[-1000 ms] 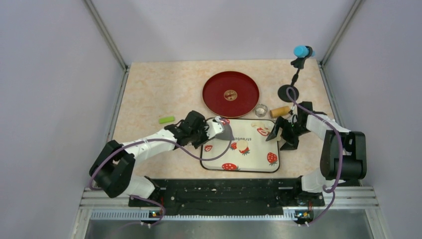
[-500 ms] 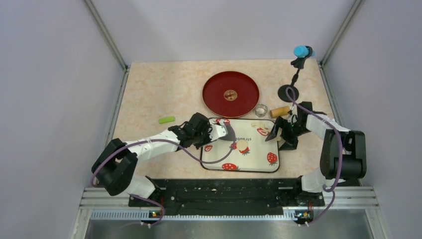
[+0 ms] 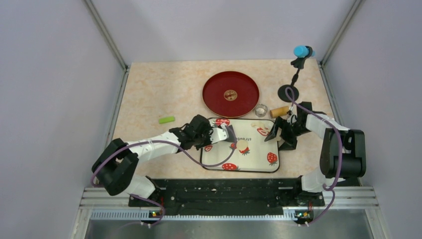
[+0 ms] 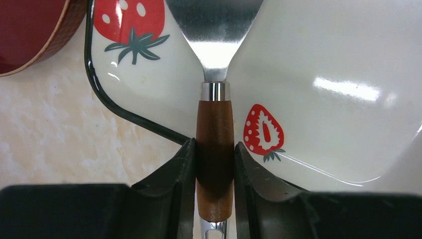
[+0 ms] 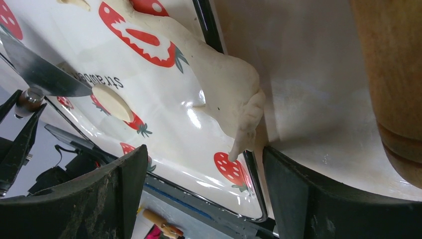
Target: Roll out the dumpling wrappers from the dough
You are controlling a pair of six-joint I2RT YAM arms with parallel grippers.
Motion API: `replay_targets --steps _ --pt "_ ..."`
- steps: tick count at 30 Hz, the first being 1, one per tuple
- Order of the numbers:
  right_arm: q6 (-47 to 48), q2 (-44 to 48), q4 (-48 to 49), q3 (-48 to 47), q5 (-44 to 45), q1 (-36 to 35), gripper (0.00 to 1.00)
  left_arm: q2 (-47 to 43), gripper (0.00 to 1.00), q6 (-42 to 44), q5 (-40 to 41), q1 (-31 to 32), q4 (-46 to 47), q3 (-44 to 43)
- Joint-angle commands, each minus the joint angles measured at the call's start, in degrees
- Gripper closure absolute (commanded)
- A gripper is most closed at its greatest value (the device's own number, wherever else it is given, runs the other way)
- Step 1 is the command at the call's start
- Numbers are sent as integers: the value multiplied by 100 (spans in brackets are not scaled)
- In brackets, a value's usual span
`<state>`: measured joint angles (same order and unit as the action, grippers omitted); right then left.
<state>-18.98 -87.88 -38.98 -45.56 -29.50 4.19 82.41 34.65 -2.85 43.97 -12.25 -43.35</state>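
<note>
My left gripper [image 3: 217, 133] is shut on the brown wooden handle of a metal spatula [image 4: 215, 144]. Its blade [image 3: 230, 133] lies over the strawberry tray [image 3: 254, 162], just left of a small round dumpling wrapper [image 3: 243, 146]. The wrapper also shows in the right wrist view [image 5: 113, 102], next to the blade [image 5: 45, 74]. The dough [image 5: 224, 84], a pale stretched sheet, drapes over the tray's far right edge. My right gripper [image 3: 280, 137] is open and empty at that edge, its jaws wide apart around the dough's hanging tip [image 5: 201, 159].
The wooden roller [image 3: 280, 110] and a small metal ring [image 3: 261, 110] lie just behind the tray. A red plate [image 3: 230, 93] sits further back. A green piece [image 3: 166, 120] lies to the left. A black stand [image 3: 288, 91] with a blue top stands at the back right.
My left arm has barely moved the spatula, keeping the blade close to the round wrapper. The right gripper has stayed almost still.
</note>
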Motion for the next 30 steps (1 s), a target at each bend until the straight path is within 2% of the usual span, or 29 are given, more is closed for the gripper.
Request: replay_targets --steps 1,30 --pt "188 -107 22 -163 5 12 17 -151 100 229 -27 43 200 179" --pt "199 -153 -3 -242 -65 12 17 50 100 271 -296 156 13 -27"
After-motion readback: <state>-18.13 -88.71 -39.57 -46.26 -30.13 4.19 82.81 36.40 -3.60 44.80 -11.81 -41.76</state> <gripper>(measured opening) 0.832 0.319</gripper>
